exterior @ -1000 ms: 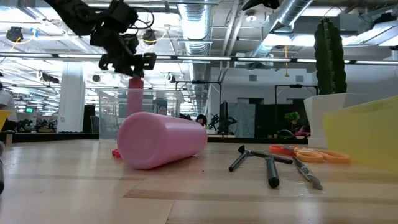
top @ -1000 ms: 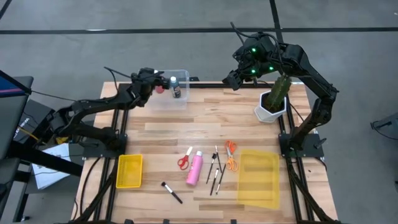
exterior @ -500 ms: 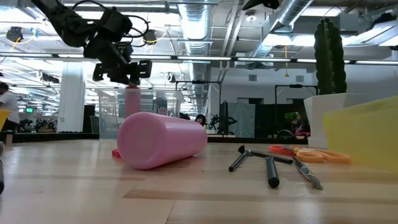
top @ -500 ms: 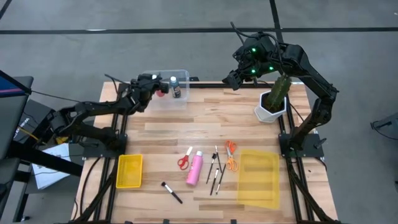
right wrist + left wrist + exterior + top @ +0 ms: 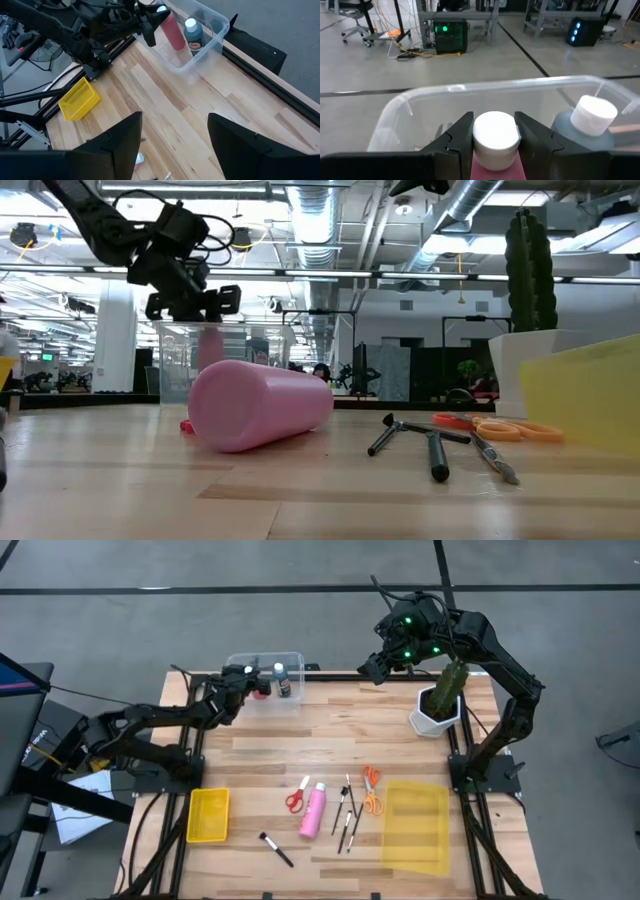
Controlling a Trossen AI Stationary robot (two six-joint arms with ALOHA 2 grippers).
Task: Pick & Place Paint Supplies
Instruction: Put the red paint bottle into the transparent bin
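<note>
A red paint bottle (image 5: 173, 31) with a white cap (image 5: 493, 131) is in my left gripper (image 5: 248, 686), which is shut on it over the clear bin (image 5: 290, 700) at the table's far left. A small dark bottle (image 5: 580, 131) with a white cap stands upright in that bin, right beside the red one. My right gripper (image 5: 372, 668) hangs open and high over the far edge, left of the plant. A pink bottle (image 5: 314, 810), two scissors (image 5: 296, 798) (image 5: 372, 790) and several brushes (image 5: 346, 815) lie on the near middle of the table. My left gripper pinches the red bottle's top end, at the white cap (image 5: 493, 120), between its two fingers (image 5: 461, 134). The fingers come nearly level from the table's left. The bottle hangs tilted below them, its lower end (image 5: 177, 44) inside the clear bin; whether it touches the floor I cannot tell.
A small yellow bin (image 5: 208, 815) sits near left and a translucent yellow tray (image 5: 415, 825) near right. A green plant in a white pot (image 5: 438, 705) stands at the far right. One more brush (image 5: 275, 848) lies by the near edge.
My left gripper has come down, keeping its hold, and the red bottle has sunk with it from above the clear bin's rim into the bin, beside the dark bottle.
</note>
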